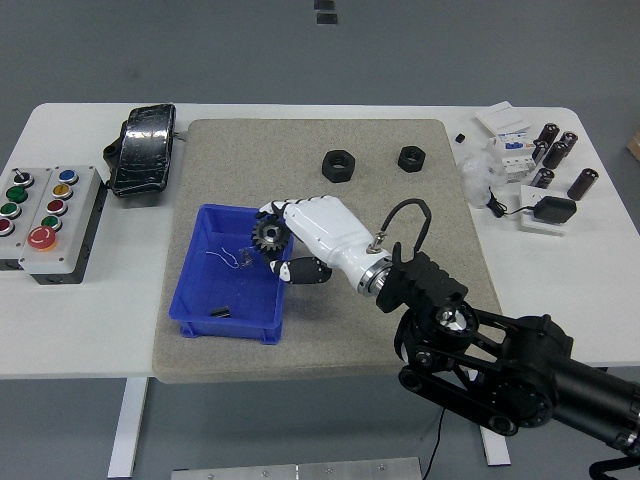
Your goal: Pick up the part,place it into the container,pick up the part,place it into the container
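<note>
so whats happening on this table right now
The robot's right hand grips a black gear and holds it at the right rim of the blue bin, not yet released. Two black hex nuts sit at the far side of the grey mat. No left arm shows, and nobody stands at the table.
</note>
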Controlling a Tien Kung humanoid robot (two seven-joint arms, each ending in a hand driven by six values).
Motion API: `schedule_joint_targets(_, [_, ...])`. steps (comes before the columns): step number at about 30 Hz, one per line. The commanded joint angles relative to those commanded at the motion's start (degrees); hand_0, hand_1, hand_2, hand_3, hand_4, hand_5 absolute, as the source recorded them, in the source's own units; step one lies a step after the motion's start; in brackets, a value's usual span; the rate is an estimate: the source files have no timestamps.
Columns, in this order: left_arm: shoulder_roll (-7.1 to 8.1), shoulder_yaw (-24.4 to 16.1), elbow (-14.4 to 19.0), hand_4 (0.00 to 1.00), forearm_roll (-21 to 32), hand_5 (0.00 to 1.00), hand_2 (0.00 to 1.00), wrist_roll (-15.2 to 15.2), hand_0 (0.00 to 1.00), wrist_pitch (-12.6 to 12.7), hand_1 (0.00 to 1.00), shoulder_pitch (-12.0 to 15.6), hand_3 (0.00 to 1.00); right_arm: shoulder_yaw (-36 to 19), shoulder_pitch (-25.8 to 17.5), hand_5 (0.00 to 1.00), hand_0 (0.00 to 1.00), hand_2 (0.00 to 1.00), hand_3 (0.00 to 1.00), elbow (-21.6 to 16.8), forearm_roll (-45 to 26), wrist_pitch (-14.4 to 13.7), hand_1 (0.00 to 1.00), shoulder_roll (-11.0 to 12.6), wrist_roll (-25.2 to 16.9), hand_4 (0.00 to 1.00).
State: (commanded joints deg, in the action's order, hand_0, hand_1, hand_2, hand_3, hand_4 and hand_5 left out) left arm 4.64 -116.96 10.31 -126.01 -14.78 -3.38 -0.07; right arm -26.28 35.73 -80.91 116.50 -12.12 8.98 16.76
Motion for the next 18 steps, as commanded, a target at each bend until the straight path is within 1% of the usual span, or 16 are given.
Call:
schedule_joint_targets(3, [0.03, -0.14, 0.0, 0.707, -0.2, 0.293, 0.638, -0.05, 0.649, -0.03, 0.66, -0.01, 0.66, 2.91, 1.91, 0.002, 0.585, 0.342, 0.561, 1.57, -0.29, 0.05, 0.58, -0.66, -0.57, 0.484])
schedule_joint_targets(4, [0.04, -0.25, 0.0, 0.707, -0.33, 0.293, 0.637, -0.08, 0.649, -0.04, 0.66, 0.0, 0.66, 3.59, 2.44, 0.002, 0.585, 0.397, 0.575, 1.98, -0.27, 0.17, 0.607, -0.73, -0.7, 0.523])
schedule_joint_targets(9, [0.07, -0.52, 0.0, 0.707, -0.69, 0.293, 0.637, -0.16, 0.649, -0.07, 0.66, -0.01, 0.66, 5.0, 3.64, 0.002, 0.585, 0.397, 0.575, 2.81, -0.29, 1.63, 0.607, -0.98, -1.08, 0.523])
schedule_joint_targets(10, [0.08, -0.5, 0.0, 0.707, -0.7, 0.297, 0.637, -0.16, 0.649, -0.08, 0.66, -0.01, 0.66, 5.1, 3.7, 0.002, 0.624, 0.585, 0.639, 2.83, -0.37, 2.02, 0.651, -1.04, -1.1, 0.573])
schedule_joint_targets(15, [0.22, -0.58, 0.0, 0.707, -0.92, 0.297, 0.637, -0.1, 0.649, -0.12, 0.66, -0.04, 0.66, 5.29, 3.81, 0.002, 0.624, 0.585, 0.639, 2.69, -0.39, 3.53, 0.651, -1.15, -1.19, 0.573])
schedule_joint_targets(16, [0.26, -0.66, 0.0, 0.712, -1.02, 0.308, 0.637, -0.09, 0.649, -0.1, 0.66, -0.03, 0.661, 5.29, 3.83, 0.174, 0.652, 0.701, 0.689, 2.66, -0.38, 3.66, 0.711, -1.14, -1.23, 0.594])
schedule_joint_targets(18, [0.3, -0.75, 0.0, 0.712, -1.22, 0.308, 0.637, -0.07, 0.649, -0.09, 0.66, -0.01, 0.661, 5.26, 3.83, 0.174, 0.652, 0.701, 0.689, 2.6, -0.33, 3.81, 0.711, -1.12, -1.29, 0.594])
